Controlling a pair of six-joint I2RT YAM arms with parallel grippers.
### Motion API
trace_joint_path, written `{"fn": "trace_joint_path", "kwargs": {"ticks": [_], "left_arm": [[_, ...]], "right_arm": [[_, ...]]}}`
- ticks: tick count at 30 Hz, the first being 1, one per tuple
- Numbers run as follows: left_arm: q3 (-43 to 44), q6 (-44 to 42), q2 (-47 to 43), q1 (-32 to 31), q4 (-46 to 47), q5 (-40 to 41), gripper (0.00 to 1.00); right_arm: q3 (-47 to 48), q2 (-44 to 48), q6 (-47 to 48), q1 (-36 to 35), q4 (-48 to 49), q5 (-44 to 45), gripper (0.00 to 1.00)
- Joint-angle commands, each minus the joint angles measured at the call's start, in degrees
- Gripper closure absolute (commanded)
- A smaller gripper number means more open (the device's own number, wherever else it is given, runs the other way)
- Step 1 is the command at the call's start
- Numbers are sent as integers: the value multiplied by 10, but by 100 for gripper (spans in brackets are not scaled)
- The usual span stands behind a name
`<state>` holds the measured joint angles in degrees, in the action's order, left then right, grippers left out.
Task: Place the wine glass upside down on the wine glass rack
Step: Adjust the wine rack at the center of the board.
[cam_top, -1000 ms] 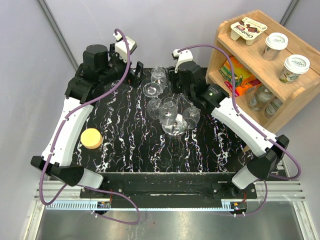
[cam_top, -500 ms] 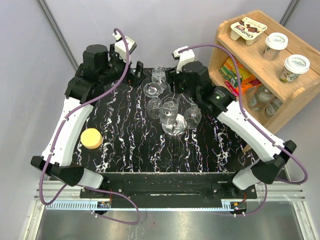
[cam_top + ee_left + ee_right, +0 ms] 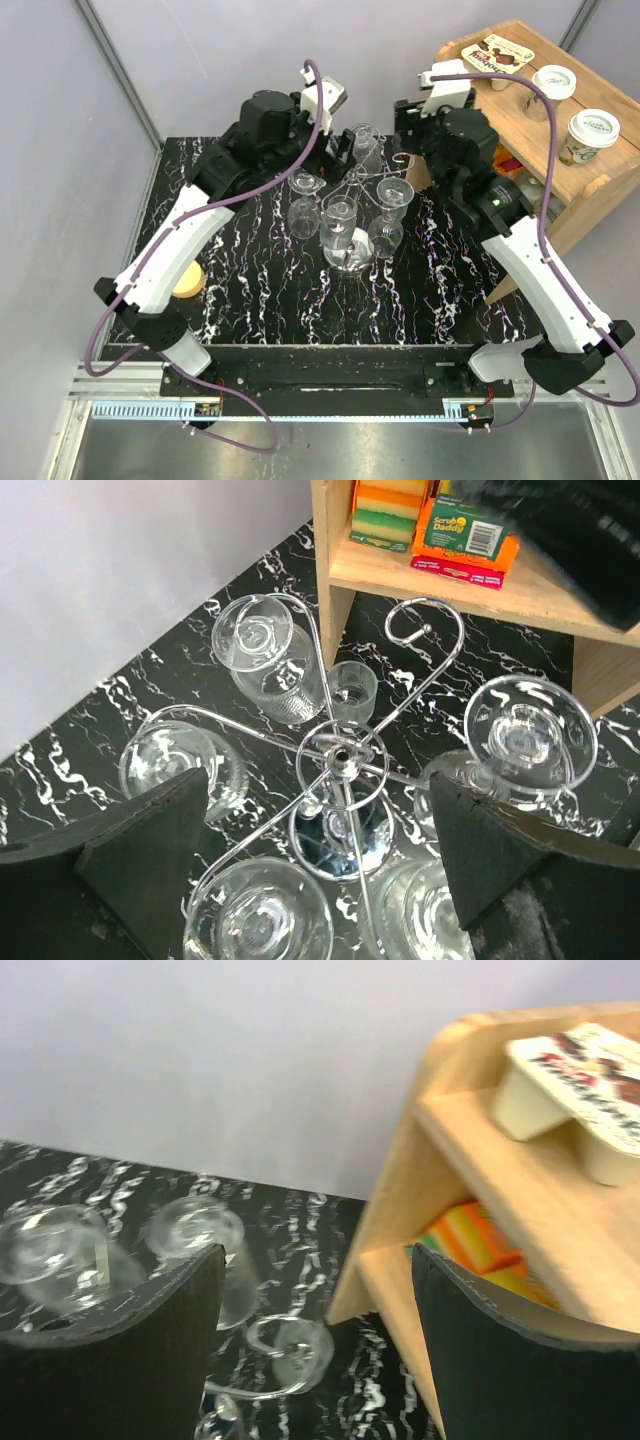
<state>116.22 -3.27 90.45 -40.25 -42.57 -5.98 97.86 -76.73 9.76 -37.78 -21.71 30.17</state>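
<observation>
Your chrome wire wine glass rack (image 3: 340, 755) stands on the black marbled worktop (image 3: 260, 300). Clear wine glasses (image 3: 530, 730) hang foot-up from its curled arms. The left end effector (image 3: 320, 860) and right end effector (image 3: 315, 1350) hover above the rack, both spread.

Overhead and close left-wrist views share the rack (image 3: 340, 763).

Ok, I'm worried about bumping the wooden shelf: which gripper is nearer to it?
Right. The right gripper hovers just beside the wooden shelf, at its table-side edge. The left gripper is farther off, above the wine glass rack, which stands between it and the shelf.
</observation>
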Motion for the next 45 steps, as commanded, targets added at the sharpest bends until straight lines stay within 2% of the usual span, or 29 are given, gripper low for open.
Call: {"fn": "trace_joint_path", "kwargs": {"ticks": [1, 6, 10, 23, 31, 45], "left_arm": [[66, 62, 39, -23, -11, 75, 5], [88, 83, 72, -48, -12, 100, 10], [95, 93, 93, -61, -14, 117, 20], [81, 70, 121, -70, -6, 157, 34], [57, 57, 117, -69, 12, 159, 54], [28, -8, 94, -70, 13, 165, 67]], "right_arm": [[-6, 35, 23, 52, 42, 38, 19], [-27, 71, 25, 91, 52, 44, 18], [-44, 93, 25, 109, 54, 44, 17], [-85, 123, 18, 117, 52, 23, 17], [-88, 125, 11, 117, 42, 12, 17], [-100, 127, 12, 117, 41, 5, 17]]}}
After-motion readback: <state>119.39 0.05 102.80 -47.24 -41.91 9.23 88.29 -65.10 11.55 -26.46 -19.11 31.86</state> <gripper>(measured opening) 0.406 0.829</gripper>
